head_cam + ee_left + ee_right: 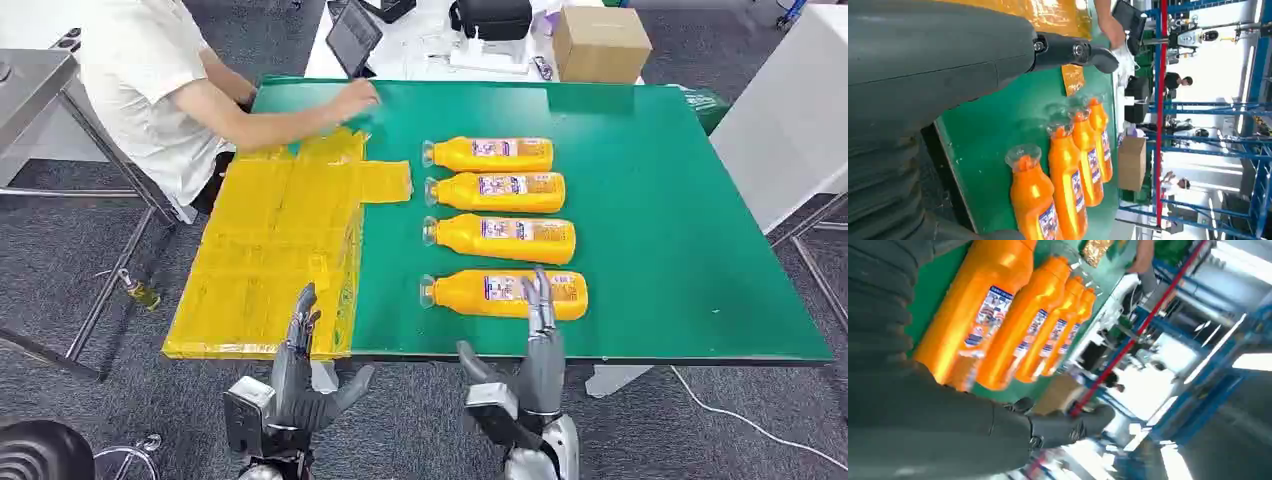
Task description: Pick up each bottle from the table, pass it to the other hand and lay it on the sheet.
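Right hand [541, 345] fingers spread, empty, over nearest orange bottle [503, 293]; left hand [296, 375] empty, fingers apart, above yellow sheet [280, 240].

Four orange bottles [502, 222] lying sideways

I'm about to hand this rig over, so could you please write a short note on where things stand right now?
Left hand: open, holding nothing, at the near table edge by the yellow sheet.
Right hand: open, fingers up in front of the nearest bottle; not gripping it.
Four orange bottles lie in a row on the green table, caps toward the sheet: nearest, second, third, farthest.
A person's hand rests at the sheet's far corner.
Done: nothing on the sheet yet.
Left: pick, pass and lay all four bottles.
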Available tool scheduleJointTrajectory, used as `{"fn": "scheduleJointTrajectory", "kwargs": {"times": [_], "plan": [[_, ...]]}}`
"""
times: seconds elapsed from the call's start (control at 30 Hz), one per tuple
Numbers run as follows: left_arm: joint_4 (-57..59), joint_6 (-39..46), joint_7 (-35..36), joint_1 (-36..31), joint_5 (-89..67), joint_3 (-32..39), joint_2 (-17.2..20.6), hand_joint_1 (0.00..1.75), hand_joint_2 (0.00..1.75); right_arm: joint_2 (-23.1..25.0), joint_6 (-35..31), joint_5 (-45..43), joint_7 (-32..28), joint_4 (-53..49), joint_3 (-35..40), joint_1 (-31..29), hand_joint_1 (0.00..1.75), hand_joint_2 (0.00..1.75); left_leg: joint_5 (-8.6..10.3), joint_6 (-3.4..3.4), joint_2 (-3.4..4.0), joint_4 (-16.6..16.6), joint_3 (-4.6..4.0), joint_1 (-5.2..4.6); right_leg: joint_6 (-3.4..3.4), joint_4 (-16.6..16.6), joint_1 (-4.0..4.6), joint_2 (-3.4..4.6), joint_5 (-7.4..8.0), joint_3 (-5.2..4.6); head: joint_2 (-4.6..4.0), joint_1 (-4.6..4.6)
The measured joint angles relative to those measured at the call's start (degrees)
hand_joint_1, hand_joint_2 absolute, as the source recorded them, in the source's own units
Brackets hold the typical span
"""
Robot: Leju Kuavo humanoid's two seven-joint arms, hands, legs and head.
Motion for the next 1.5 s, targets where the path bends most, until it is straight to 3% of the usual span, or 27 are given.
{"fn": "scheduleJointTrajectory", "kwargs": {"times": [0.3, 0.43, 0.57, 0.67, 1.0, 1.27, 1.5], "plan": [[0.37, 0.00, -0.02, -0.03, 0.04, 0.00, -0.35, 0.00, 1.75, 0.02, -0.02, 1.50, 0.00, 1.33, -1.62, -0.29, 0.00, 1.75, 0.00, 0.00, 0.00, 0.00, 0.00, 0.00, 0.00, 0.00, 0.00, 0.00, 0.00, 0.00, 0.00, 0.00], [0.50, -0.85, -0.35, -0.23, 0.02, 0.00, -0.37, 0.00, 1.75, -0.18, 0.00, 7.28, 0.68, 2.25, -3.87, -1.26, 0.00, 1.75, 0.00, 0.00, 0.00, 0.00, 0.00, 0.00, 0.00, 0.00, 0.00, 0.00, 0.00, 0.00, 0.00, 0.02], [0.50, -3.17, -0.28, -0.57, 0.92, 0.11, -0.41, 0.00, 1.75, -2.91, 0.00, 15.47, 9.26, 5.73, -6.73, -4.70, 0.00, 1.75, 0.01, 0.01, -0.01, 0.01, 0.00, -0.01, 0.02, -0.01, -0.01, 0.00, 0.02, 0.04, 0.00, 0.04], [0.68, -3.96, -0.28, -0.83, 0.94, 0.22, -0.57, 0.00, 1.75, -5.86, -0.02, 14.76, 13.29, 10.48, -6.77, -7.54, 0.00, 1.75, 0.02, 0.03, -0.01, 0.02, 0.00, -0.07, 0.05, -0.01, -0.07, 0.00, 0.06, 0.05, 0.00, 0.02], [1.18, -6.21, -0.57, -1.87, 1.57, 1.22, -1.73, 0.00, 1.75, -11.76, 4.77, 12.73, 17.88, 22.10, -6.53, -14.52, 0.00, 1.75, 0.02, 0.02, -0.01, 0.02, 0.00, -0.06, 0.05, 0.01, -0.05, 0.00, 0.06, 0.04, 0.00, 0.02], [1.29, -6.69, -0.31, -2.47, 1.88, 1.90, -2.62, 0.00, 1.75, -14.45, 11.70, 16.13, 23.02, 24.70, -4.24, -17.54, 0.00, 1.75, 0.02, 0.03, 0.00, 0.02, 0.01, -0.07, 0.05, 0.00, -0.06, 0.00, 0.06, 0.04, 0.00, 0.00], [1.42, -6.78, -0.24, -2.66, 2.03, 2.21, -3.17, 0.00, 1.75, -16.07, 12.87, 17.06, 24.37, 25.24, -2.03, -18.91, 0.00, 1.75, 0.02, 0.03, 0.00, 0.02, 0.01, -0.06, 0.05, 0.00, -0.05, 0.00, 0.06, 0.05, 0.00, 0.00]]}}
